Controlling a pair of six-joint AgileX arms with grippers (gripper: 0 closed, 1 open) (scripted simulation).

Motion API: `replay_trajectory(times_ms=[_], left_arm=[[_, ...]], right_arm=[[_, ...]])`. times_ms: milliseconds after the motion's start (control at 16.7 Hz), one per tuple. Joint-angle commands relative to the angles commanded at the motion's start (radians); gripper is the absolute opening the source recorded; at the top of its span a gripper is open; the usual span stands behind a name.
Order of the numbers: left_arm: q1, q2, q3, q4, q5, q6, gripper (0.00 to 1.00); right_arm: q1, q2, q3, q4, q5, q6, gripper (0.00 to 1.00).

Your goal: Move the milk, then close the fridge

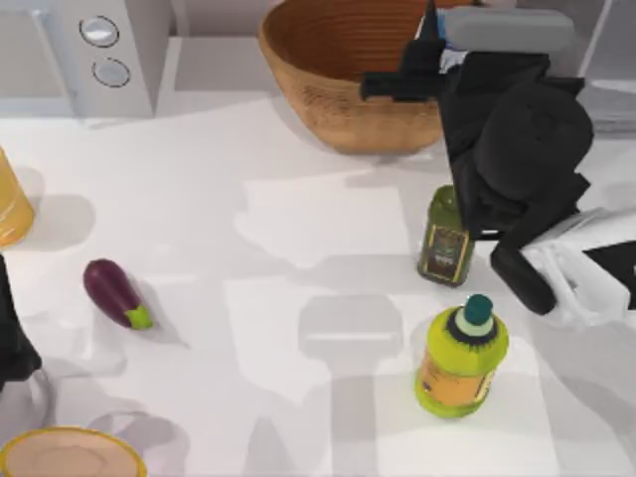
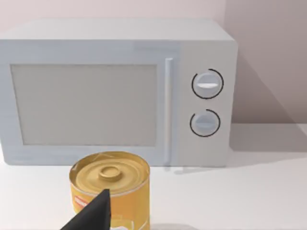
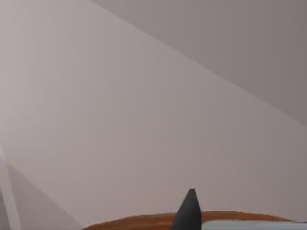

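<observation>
Blue-topped white cardboard is what you are carrying: the milk [image 1: 454, 50] shows as a sliver of blue over white at about 1 o'clock on the table, inside your right gripper [image 1: 437, 60], which hangs over the rim of the woven basket [image 1: 328, 89]. The fingers look closed around the carton with nothing else in them, though the black arm hides most of the contact, so treat that as a likely reading. A small carton like this should be light, but its walls give under pressure and the printed faces are probably slick. Squeeze only enough to stop it sliding, and hold across the two flat sides at mid-height, not on the folded top. The fridge [image 1: 608, 70] sits at 2 o'clock, mostly behind your arm, and I cannot tell how far its door stands open. The dark oil bottle [image 1: 446, 238] and the yellow-green bottle [image 1: 462, 358] stand at 4 o'clock, under your elbow's path. Your left arm [image 1: 10, 338] is parked at 8 o'clock.
</observation>
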Motion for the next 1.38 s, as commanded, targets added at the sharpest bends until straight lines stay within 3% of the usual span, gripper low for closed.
replay_trajectory(times_ms=[360, 600, 1080, 1380], left_arm=[[0.000, 0.000, 0.000, 0.000, 0.000, 0.000, 1.00], [0.000, 0.000, 0.000, 0.000, 0.000, 0.000, 1.00], [0.000, 0.000, 0.000, 0.000, 0.000, 0.000, 1.00], [0.000, 0.000, 0.000, 0.000, 0.000, 0.000, 1.00]], right_arm=[[-0.376, -0.275, -0.323, -0.039, -0.337, -0.010, 0.00], [-0.548, -0.372, -0.468, -0.069, -0.482, -0.018, 0.00], [-0.589, -0.387, -0.499, -0.076, -0.517, -0.019, 0.00], [-0.634, -0.221, -0.334, -0.085, -0.570, -0.020, 0.00]])
